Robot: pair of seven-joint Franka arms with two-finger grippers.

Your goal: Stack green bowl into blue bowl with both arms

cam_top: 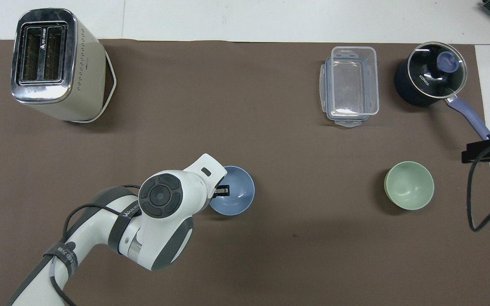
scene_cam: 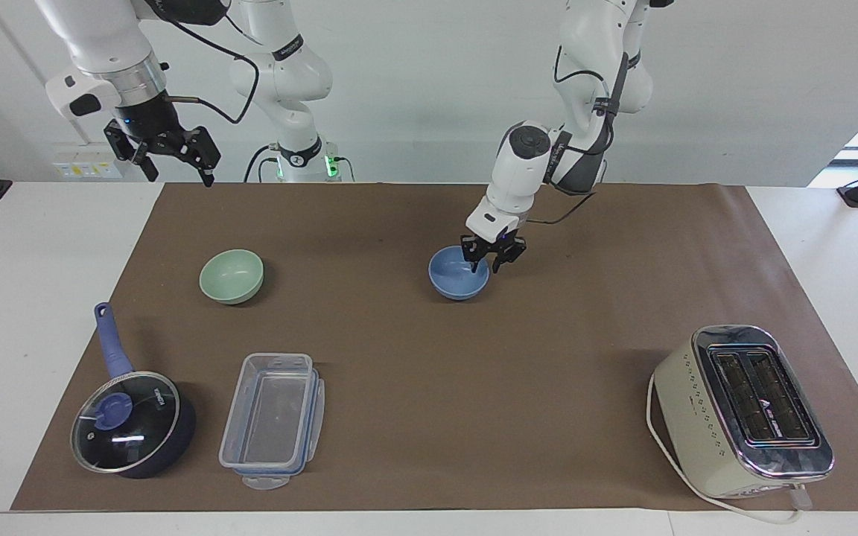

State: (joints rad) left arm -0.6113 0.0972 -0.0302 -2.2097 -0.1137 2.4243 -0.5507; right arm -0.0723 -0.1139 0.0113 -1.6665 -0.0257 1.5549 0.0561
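The left hand (scene_cam: 486, 265) straddles the rim of the blue bowl (scene_cam: 455, 278) with fingers parted, the bowl resting mid-bench; the green bowl (scene_cam: 232, 276) sits toward the right arm's end, where the right hand (scene_cam: 173, 165) waits raised, open

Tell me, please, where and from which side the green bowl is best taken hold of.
Probably by the rim, from straight above: the green bowl stands upright with its mouth open, nothing beside it. One finger inside the wall, one outside. The right end effector, open, hangs nearest.
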